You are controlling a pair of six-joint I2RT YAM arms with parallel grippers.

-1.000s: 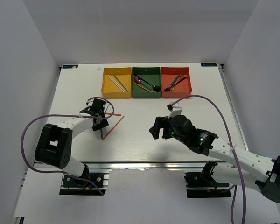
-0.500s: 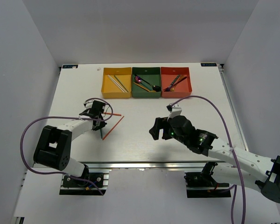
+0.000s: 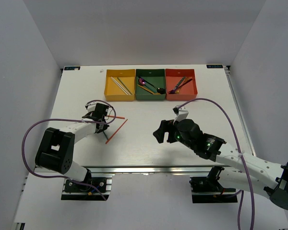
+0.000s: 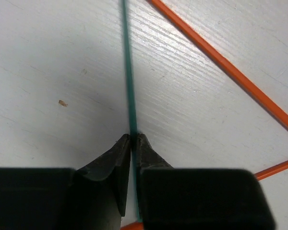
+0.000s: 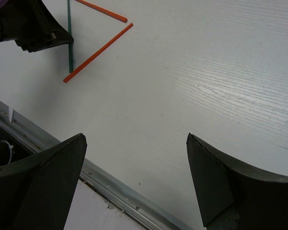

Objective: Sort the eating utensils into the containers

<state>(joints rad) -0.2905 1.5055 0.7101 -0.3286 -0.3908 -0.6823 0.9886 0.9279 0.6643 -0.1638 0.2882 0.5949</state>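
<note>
My left gripper [image 4: 133,136] is shut on a thin green chopstick [image 4: 128,72], low over the table at the left [image 3: 102,120]. The stick runs straight out from between the tips. Two orange-red chopsticks [image 4: 221,62] [image 4: 276,168] lie on the table beside it, one slanting near the table's front [image 3: 116,129]. My right gripper [image 5: 137,139] is open and holds nothing, hovering near the table's middle [image 3: 158,133]. At the back stand the yellow-orange tray [image 3: 108,86] with pale chopsticks, the dark green tray [image 3: 150,72] with spoons, and the red-orange tray [image 3: 180,72] with forks.
A metal rail [image 5: 115,191] runs along the table's near edge, below my right gripper. Grey walls close in the table on the left, right and back. A purple cable [image 3: 33,132] loops beside my left arm.
My left gripper's jaws have closed onto the green chopstick, and its free end has shifted slightly. The right arm has barely moved.
</note>
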